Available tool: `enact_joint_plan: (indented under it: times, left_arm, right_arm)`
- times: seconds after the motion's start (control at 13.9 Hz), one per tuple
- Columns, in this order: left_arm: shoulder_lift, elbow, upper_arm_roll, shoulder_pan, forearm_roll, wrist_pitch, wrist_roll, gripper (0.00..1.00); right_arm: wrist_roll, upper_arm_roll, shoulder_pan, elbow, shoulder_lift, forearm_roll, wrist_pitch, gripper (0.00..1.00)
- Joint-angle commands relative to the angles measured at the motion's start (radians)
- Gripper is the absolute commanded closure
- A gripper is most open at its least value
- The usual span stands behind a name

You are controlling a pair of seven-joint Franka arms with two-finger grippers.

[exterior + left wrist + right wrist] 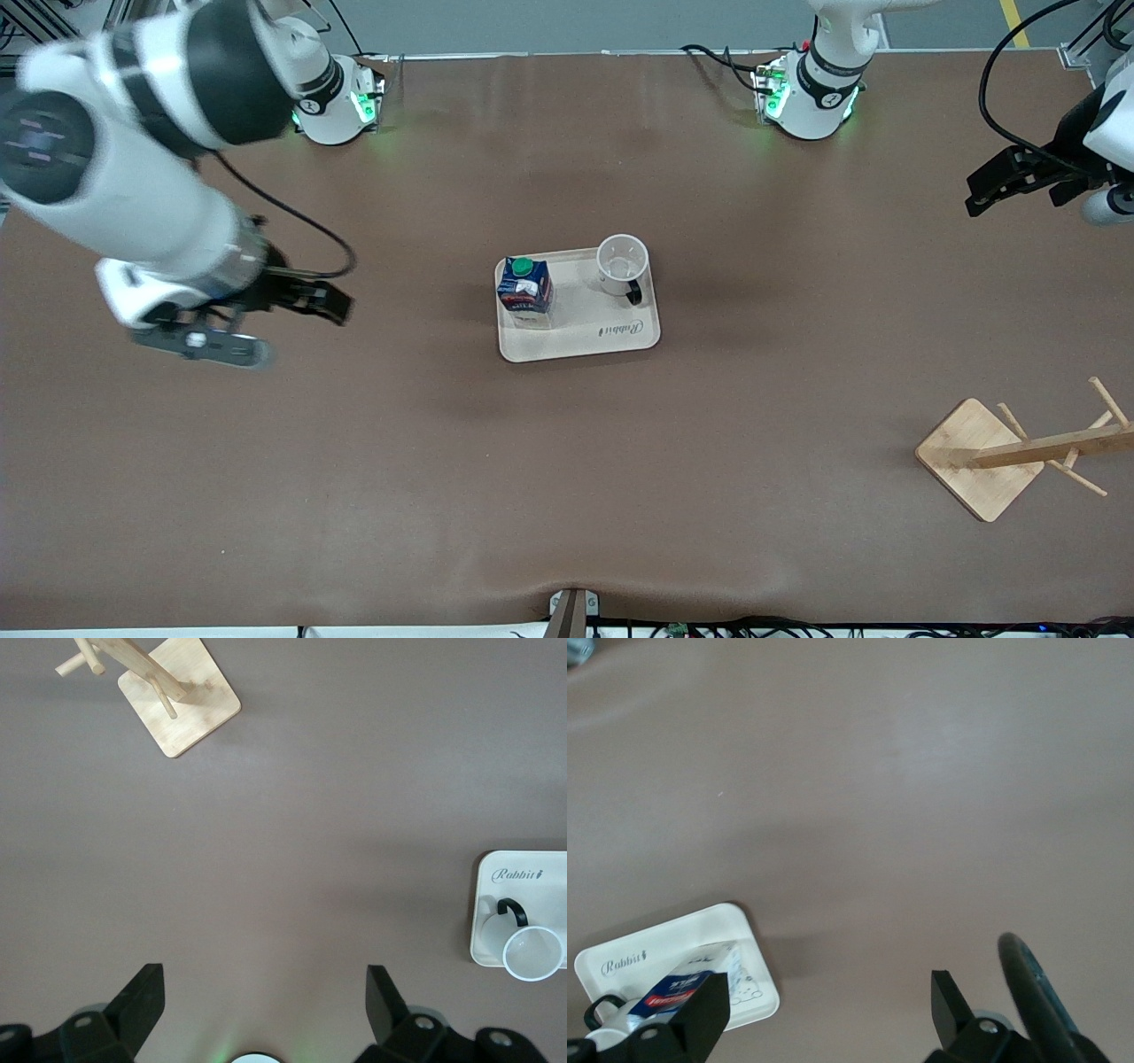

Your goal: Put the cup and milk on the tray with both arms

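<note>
1. Step in hand, as I judge it: both placements look done. The milk (pixel 525 291) and the cup (pixel 621 266) both stand upright on the tray (pixel 585 341) at mid-table, milk toward the right arm's end, cup toward the left arm's end, handle pointing at the front camera.
2. Right gripper (pixel 292 310): fingers apart, nothing held, up over bare table well apart from the tray, off toward the right arm's end. In its wrist view the tray (pixel 735 930) with the milk (pixel 682 988) sits near one finger.
3. Left gripper (pixel 997 186): fingers apart, empty, over the table at the left arm's end, well apart from the tray. Its wrist view shows the cup (pixel 532 954) off to one side and the wooden rack (pixel 173 700) farther out.
4. Next move, my guess: nothing left to grasp; just park both arms clear of the tray without bumping the carton.
</note>
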Motion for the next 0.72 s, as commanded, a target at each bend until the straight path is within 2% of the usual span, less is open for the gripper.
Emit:
enact_joint_plan:
  times: [0.0,0.22,0.5,0.65]
  left_arm:
    - [-0.043,-0.035,-0.005,0.009,-0.013,-0.005,-0.007,0.0]
    - [-0.041,-0.028,-0.005,0.007,-0.005,-0.005,-0.003,0.0]
    - [-0.044,-0.023,-0.005,0.006,-0.001,-0.015,0.012,0.0]
    - [-0.031,0.056,-0.004,0.007,-0.011,-0.025,0.009,0.0]
  right_arm:
    - [-0.023,0.013,-0.075,-0.163,-0.148,-0.015,0.014,0.0]
    - [-0.072,0.011,-0.146,-0.301,-0.272,-0.028,0.06,0.0]
    - [-0.181,0.011,-0.196,-0.382,-0.372,-0.098,0.072,0.0]
    - [-0.283,0.011,-0.247,-0.438,-0.418,-0.12,0.091,0.0]
